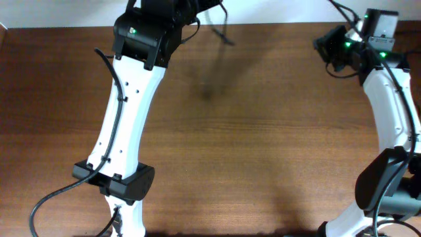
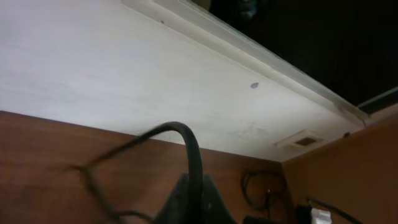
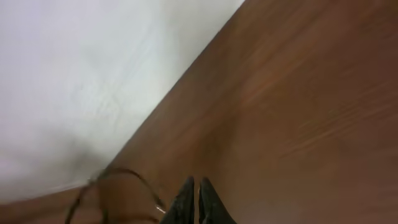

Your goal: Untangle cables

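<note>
My left gripper [image 2: 194, 208] is raised at the table's far edge and is shut on a black cable [image 2: 189, 149] that arches up and to the left from the jaws. A thinner blurred cable strand [image 2: 87, 177] loops beside it. In the overhead view this cable [image 1: 220, 31] trails right from the left gripper [image 1: 181, 10]. My right gripper [image 3: 198, 202] is at the far right [image 1: 327, 47], with its jaws closed. A thin cable [image 3: 127, 175] with a metal plug tip [image 3: 163, 210] hangs beyond the fingers and is not held.
The brown wooden table [image 1: 263, 145] ends at a white wall [image 2: 124, 74] behind it. Black cables lie near the far corner. The white left arm [image 1: 128, 112] spans the table's left half, and the right arm [image 1: 388, 112] stands along the right edge.
</note>
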Available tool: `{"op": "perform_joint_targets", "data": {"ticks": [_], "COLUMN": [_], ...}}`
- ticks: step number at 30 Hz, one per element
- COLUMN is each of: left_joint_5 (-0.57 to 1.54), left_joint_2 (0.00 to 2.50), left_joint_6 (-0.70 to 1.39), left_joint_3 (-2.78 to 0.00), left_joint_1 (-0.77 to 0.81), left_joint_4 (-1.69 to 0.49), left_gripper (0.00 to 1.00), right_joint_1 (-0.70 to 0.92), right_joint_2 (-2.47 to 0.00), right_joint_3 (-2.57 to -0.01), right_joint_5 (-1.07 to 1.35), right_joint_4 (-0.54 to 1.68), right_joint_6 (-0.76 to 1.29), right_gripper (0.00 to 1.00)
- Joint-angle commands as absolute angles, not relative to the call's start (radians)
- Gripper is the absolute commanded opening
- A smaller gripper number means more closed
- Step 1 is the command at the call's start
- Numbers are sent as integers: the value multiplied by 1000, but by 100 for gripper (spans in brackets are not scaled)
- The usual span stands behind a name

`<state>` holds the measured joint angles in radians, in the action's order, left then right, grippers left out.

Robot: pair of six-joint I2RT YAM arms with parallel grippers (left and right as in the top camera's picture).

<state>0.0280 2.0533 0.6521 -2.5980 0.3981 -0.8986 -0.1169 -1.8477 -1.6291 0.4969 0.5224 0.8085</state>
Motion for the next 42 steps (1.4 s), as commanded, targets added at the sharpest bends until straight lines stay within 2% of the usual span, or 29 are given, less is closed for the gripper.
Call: {"op": "perform_joint_targets", "data": {"ticks": [1,4,6,7,11,13,16,18,22,24,25,27,31,32,33,38,41,42], "left_joint_5": [11,11,11,11,10,10,10,-16,-49,-49,-49,-49,-49,-49,-49,-49,-49,-49], "left_joint_2": [2069,2069,2069,2069,2069,2069,2069,2069,2070,2070,2070,2070,2071,2071,2072,2073,2078,2080], "left_joint_6": [635,635,635,635,634,634,634,627,627,627,627,627,627,627,627,627,627,627], "left_joint_3": [-2619,-2619,-2619,-2619,-2619,-2619,-2619,-2619,-2619,-2619,-2619,-2619,-2619,-2619,-2619,-2619,-2619,-2619], "left_joint_1": [400,403,406,406,402,400,400,401,401,401,401,401,401,401,402,401,401,401], "left_joint_4": [-887,-884,-884,-888,-892,-891,-892,-891,-891,-891,-891,-892,-891,-892,-893,-899,-898,-898], "left_gripper": [0,0,0,0,0,0,0,0,0,0,0,0,0,0,0,0,0,0], "right_joint_1": [-9,106,184,225,292,292,292,292,293,294,293,293,293,293,292,294,295,295], "right_joint_2": [-1848,-1848,-1848,-1848,-1848,-1848,-1848,-1844,-1834,-1833,-1833,-1832,-1832,-1832,-1832,-1831,-1831,-1831], "right_joint_3": [-1621,-1621,-1621,-1621,-1621,-1621,-1621,-1621,-1622,-1623,-1623,-1623,-1623,-1623,-1623,-1623,-1623,-1623], "right_joint_5": [588,564,519,502,281,271,208,95,96,96,96,96,81,43,46,115,216,254], "right_joint_4": [510,448,403,403,496,536,573,551,542,529,517,508,469,434,415,316,310,309], "right_joint_6": [782,736,540,334,-103,-272,-421,-422,-418,-416,-443,-477,-232,-71,-27,-127,-126,-126], "right_gripper": [4,4,4,4,4,4,4,4,4,9,4,4,4,4,4,5,8,18]}}
